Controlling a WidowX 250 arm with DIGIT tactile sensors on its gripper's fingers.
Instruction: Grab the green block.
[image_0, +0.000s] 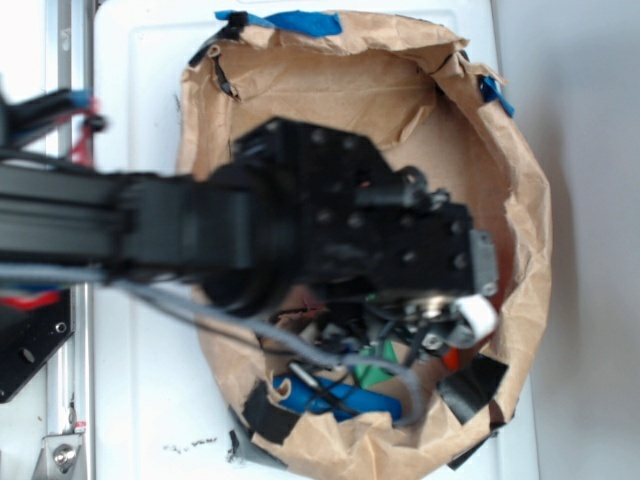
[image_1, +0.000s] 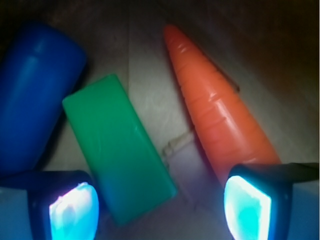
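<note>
A: Gripper (image_1: 160, 207), wrist view: jaws spread wide, nothing pinched. Fingers (image_1: 72, 210) glowing pale blue-white at lower left and lower right corners of frame.

B: Green block (image_1: 118, 149)?

A: Flat on pale floor, centre-left of frame, long axis tilted from upper left to lower right. Lower end reaching in between the fingers, nearer the left one; touching or not, cannot tell.

B: Neighbours?

A: Blue rounded object (image_1: 35, 92), upper left, just beside block's upper end. Orange carrot (image_1: 217, 112), right of centre, tip toward top, thick end passing behind right finger. Apart from block, only a small whitish piece on floor between.

B: Exterior view?

A: Black arm (image_0: 200, 230) entering from left, blurred, covering most of a brown paper bag (image_0: 330, 80) with rolled-down rim. Small green patch (image_0: 378, 374) low centre, under wrist. Blue object (image_0: 340, 397) beside it, lower. Bag on white table (image_0: 140, 400).
</note>
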